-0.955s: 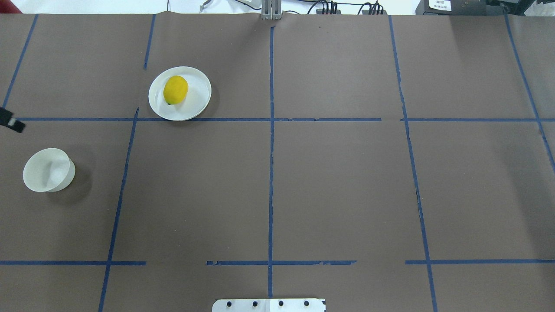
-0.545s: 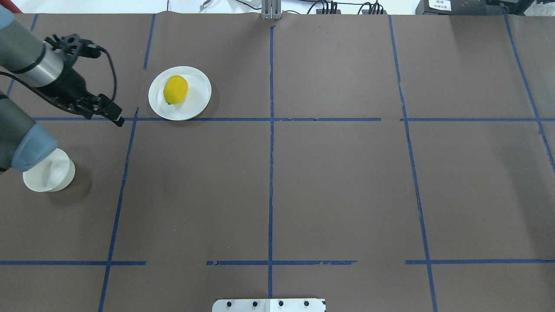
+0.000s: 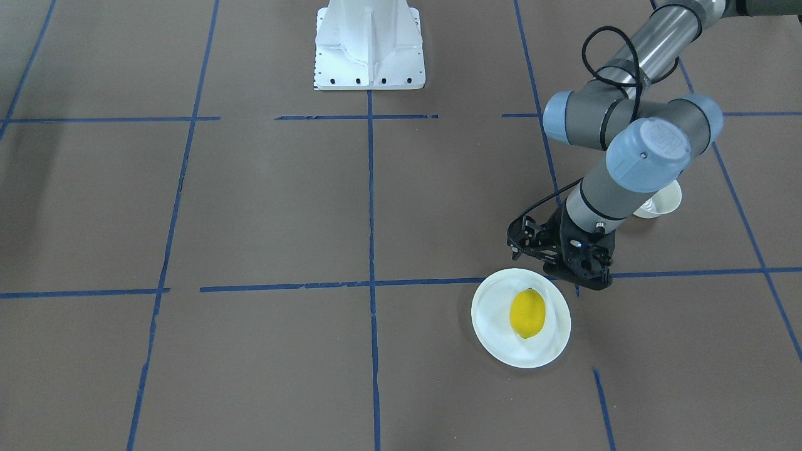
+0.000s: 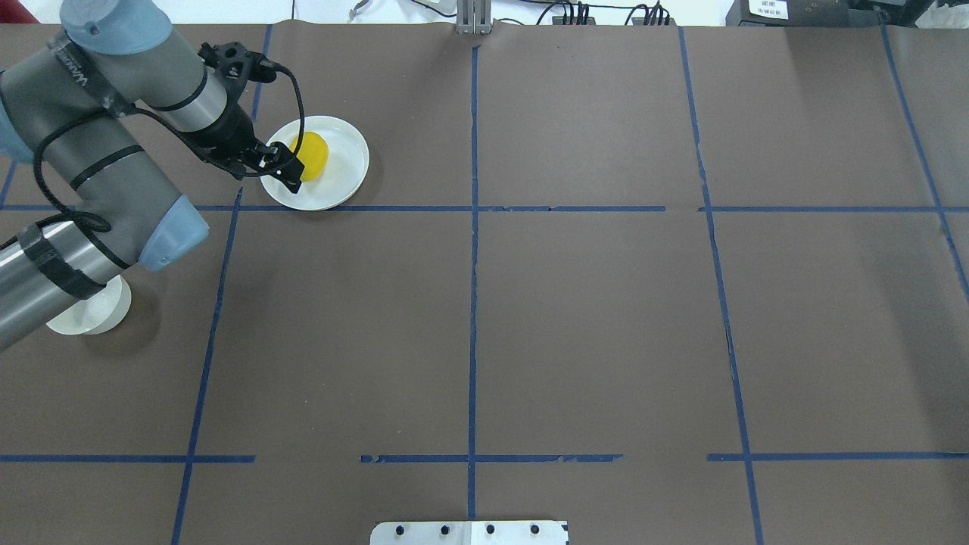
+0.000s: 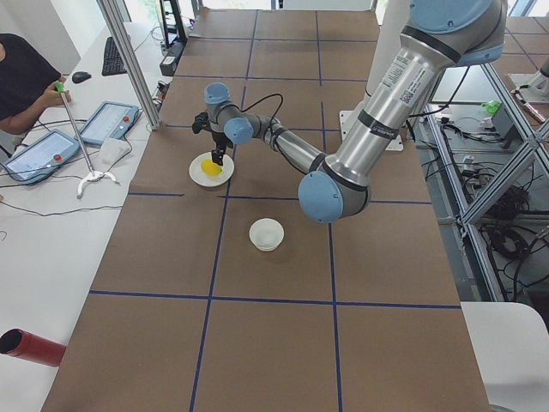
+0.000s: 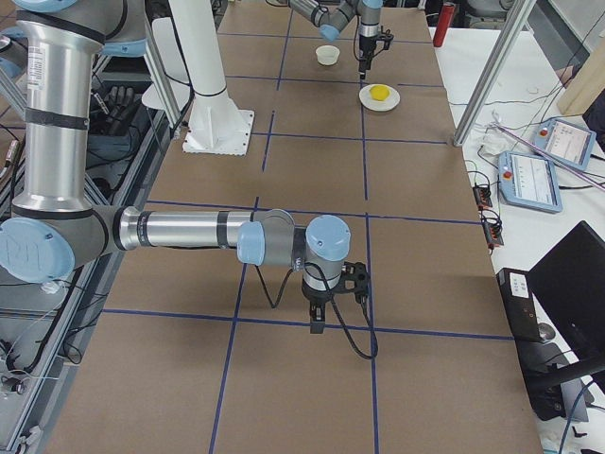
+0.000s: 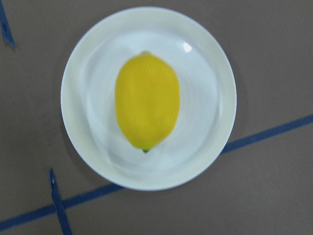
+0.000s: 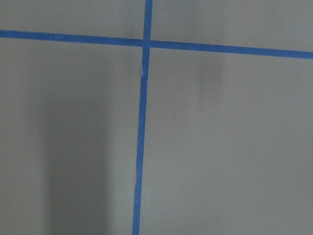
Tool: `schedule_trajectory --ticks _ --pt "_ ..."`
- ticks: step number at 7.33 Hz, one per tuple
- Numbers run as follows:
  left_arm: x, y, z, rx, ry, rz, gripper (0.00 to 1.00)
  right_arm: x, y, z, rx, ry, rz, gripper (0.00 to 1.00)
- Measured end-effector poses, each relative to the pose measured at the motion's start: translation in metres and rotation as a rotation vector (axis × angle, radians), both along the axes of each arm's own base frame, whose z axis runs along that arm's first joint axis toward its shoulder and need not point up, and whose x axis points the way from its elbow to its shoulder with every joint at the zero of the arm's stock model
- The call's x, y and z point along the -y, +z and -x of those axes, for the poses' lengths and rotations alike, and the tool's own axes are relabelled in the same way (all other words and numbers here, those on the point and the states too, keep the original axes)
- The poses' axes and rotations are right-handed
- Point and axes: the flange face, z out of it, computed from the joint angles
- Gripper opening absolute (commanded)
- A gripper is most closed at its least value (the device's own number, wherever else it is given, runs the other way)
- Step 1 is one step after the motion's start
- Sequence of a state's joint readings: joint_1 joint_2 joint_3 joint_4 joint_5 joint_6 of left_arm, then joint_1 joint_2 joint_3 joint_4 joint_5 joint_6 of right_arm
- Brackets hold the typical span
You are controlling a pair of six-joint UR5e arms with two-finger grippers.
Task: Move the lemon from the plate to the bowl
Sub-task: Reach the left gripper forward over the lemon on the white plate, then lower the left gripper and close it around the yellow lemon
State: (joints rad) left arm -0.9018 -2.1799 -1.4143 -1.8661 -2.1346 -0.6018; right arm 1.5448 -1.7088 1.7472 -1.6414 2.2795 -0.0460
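The yellow lemon lies in the middle of the white plate, seen from straight above in the left wrist view. In the overhead view my left gripper hangs over the plate's left rim and hides part of the lemon. Its fingers look open and empty. In the front view the gripper is beside the plate, above the table. The cream bowl stands at the near left, partly under my left arm. My right gripper shows only in the right side view; it is empty, but I cannot tell whether it is open or closed.
Brown paper with blue tape lines covers the table. The robot's white base stands at the table's near edge. The right wrist view shows only paper and a tape crossing. Operators' tablets lie on a side desk.
My left arm has swung in from the table's left edge toward the plate. Its gripper now hangs over the plate's rim. The lemon, plate and bowl have not moved.
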Motion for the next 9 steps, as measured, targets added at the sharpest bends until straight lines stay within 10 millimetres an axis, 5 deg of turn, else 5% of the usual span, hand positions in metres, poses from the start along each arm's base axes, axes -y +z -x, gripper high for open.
schedule_trajectory --ticks 4,7,8,9 --pt "0.041 0.022 -0.027 0.024 -0.051 -0.071 0.99 0.0 0.0 0.0 0.0 0.0 0.0 1.0" --pt "0.04 0.04 -0.051 0.027 -0.04 -0.072 0.95 0.0 0.0 0.0 0.0 0.0 0.0 1.0" --pt "0.04 0.047 -0.056 0.023 -0.037 -0.075 0.75 0.0 0.0 0.0 0.0 0.0 0.0 1.0" --pt "0.04 0.051 -0.058 0.021 -0.035 -0.078 0.35 0.0 0.0 0.0 0.0 0.0 0.0 1.0"
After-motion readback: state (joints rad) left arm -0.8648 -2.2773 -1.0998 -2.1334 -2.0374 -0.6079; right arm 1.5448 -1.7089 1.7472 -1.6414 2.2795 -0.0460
